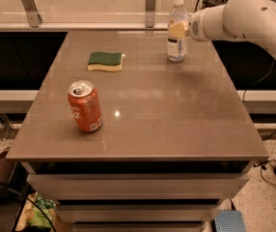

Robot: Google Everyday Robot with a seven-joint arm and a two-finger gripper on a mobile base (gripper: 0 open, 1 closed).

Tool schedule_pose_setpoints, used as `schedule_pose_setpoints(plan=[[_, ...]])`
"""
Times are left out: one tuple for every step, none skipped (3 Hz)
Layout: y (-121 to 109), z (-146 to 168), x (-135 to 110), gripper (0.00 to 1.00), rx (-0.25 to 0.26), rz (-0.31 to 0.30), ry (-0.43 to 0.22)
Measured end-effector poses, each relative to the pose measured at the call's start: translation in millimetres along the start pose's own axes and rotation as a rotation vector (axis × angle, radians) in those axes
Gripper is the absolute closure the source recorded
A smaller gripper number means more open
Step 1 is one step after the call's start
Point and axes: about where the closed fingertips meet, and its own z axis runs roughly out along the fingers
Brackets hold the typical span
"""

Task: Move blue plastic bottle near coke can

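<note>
Standing upright near the front-left corner of the table (176, 110) is the coke can (85, 106). Farther back lies a green-and-yellow sponge (105, 61). Toward the far-right corner stands the blue plastic bottle (177, 29), the hand (180, 31) against its right side; its grip cannot be told.

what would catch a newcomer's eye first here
The big white arm reaches in from the upper right, its gripper at the blue plastic bottle toward the far right corner of the table. Next comes the orange-red coke can standing alone near the front left, with a green-and-yellow sponge lying behind it.
</note>
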Motion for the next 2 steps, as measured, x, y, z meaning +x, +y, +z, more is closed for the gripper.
schedule_pose_setpoints(plan=[[1.8, 1.6, 0.4, 0.59, -0.003, -0.001, 0.001], [3.5, 3.0, 0.7, 0.36, -0.006, -0.001, 0.002]])
